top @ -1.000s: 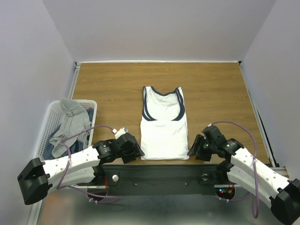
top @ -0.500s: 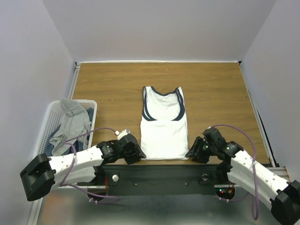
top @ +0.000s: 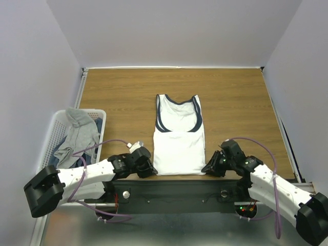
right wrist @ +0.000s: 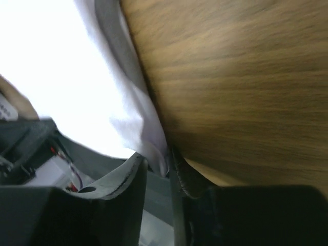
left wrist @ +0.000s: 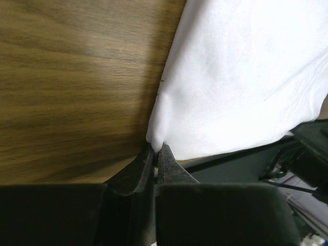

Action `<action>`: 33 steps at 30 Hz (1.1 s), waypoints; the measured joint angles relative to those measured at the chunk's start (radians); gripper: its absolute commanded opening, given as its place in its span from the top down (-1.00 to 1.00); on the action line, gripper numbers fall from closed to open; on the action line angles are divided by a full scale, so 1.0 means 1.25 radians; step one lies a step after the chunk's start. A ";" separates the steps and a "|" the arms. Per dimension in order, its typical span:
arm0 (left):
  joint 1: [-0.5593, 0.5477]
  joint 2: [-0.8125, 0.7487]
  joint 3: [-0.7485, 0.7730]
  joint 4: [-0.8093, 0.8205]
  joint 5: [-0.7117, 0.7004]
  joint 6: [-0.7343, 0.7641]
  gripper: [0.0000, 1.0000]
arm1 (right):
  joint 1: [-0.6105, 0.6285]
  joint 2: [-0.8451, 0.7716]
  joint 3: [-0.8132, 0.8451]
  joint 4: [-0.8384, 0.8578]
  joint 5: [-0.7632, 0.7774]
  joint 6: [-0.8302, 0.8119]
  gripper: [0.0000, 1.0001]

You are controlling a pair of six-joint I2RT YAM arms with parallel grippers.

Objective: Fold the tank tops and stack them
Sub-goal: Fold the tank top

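- Left gripper (left wrist: 155, 148) is closed on the near-left hem corner of the white tank top (top: 179, 138), holding only a thin tip; it may slip when lifted
- Right gripper (right wrist: 166, 156) nips the near-right corner likewise; uneven pulls would skew the fold
- The top lies flat and narrow mid-table (top: 113, 92), navy-edged neck farthest; grey tank tops (top: 77, 136) sit in the basket (top: 51, 128)
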 measured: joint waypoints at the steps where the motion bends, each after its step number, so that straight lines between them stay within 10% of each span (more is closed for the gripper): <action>1: 0.000 0.002 0.000 0.004 -0.001 0.007 1.00 | 0.000 0.003 0.000 0.005 0.003 0.000 0.70; 13: -0.003 -0.128 0.009 0.024 0.000 0.109 1.00 | 0.021 0.060 0.180 -0.045 0.044 -0.091 0.93; 33: -0.370 -0.188 0.182 -0.134 -0.224 -0.057 1.00 | 0.564 0.100 0.388 -0.163 0.352 0.037 0.99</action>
